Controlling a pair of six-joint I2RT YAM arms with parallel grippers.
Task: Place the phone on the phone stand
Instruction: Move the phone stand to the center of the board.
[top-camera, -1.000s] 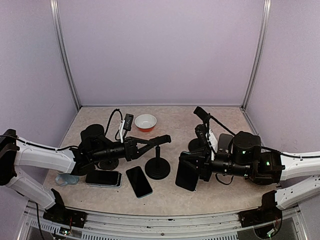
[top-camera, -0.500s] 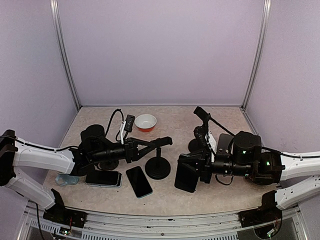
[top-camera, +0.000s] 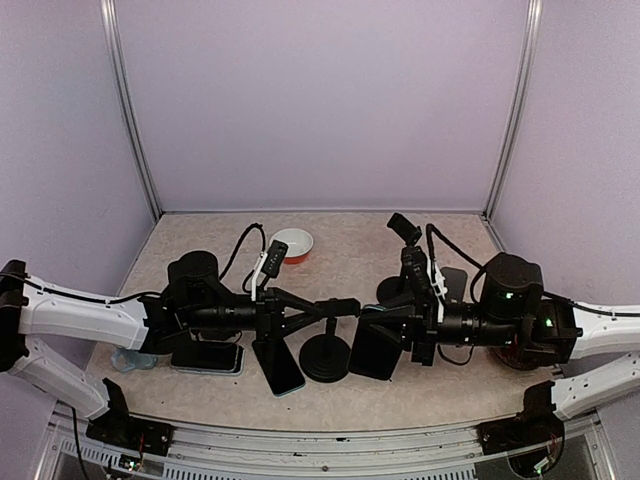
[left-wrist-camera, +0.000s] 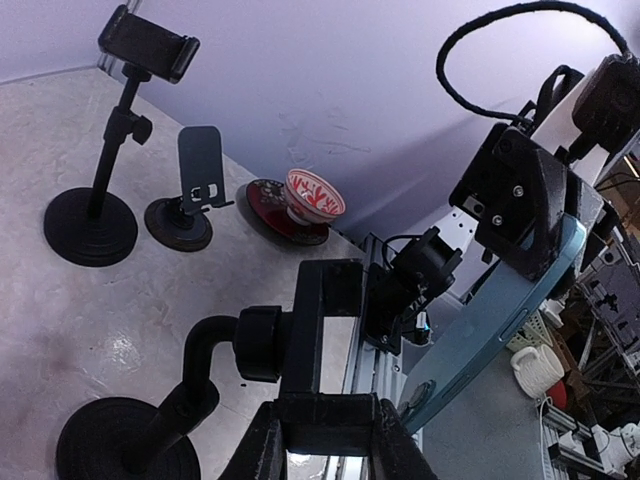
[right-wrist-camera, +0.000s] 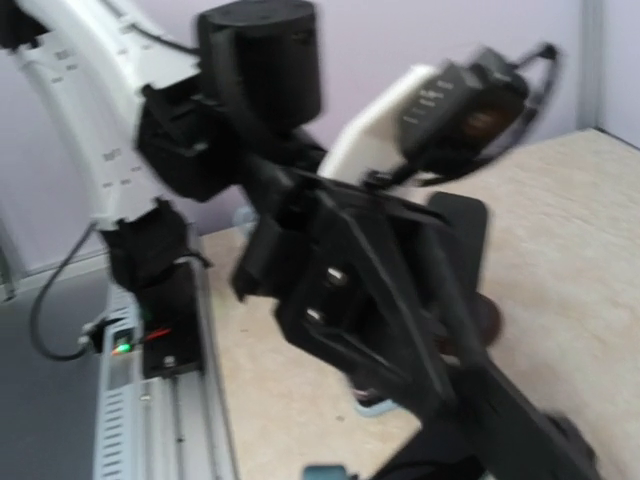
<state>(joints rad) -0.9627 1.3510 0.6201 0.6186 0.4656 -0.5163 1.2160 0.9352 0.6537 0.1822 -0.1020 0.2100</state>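
Note:
The black phone stand has a round base (top-camera: 325, 361) and a bent neck that carries its clamp (top-camera: 337, 306). My left gripper (top-camera: 322, 309) is shut on that clamp; in the left wrist view its fingers (left-wrist-camera: 262, 452) squeeze the clamp's lower bar (left-wrist-camera: 325, 408). My right gripper (top-camera: 392, 322) is shut on the phone (top-camera: 374, 350), a dark slab with a teal edge (left-wrist-camera: 490, 320). It holds the phone tilted, just right of the clamp. The right wrist view is blurred and shows mostly the left arm (right-wrist-camera: 255, 60).
Two more phones (top-camera: 277, 365) (top-camera: 206, 356) lie flat left of the base. A red-and-white bowl (top-camera: 291, 244) sits at the back. A tall stand (left-wrist-camera: 91, 215), a small plate stand (left-wrist-camera: 201, 166) and a patterned bowl (left-wrist-camera: 314, 194) stand behind on the right.
My left gripper has swung right and nearer with the stand's clamp, and the base has slid with it. The right gripper's phone now sits close against the clamp.

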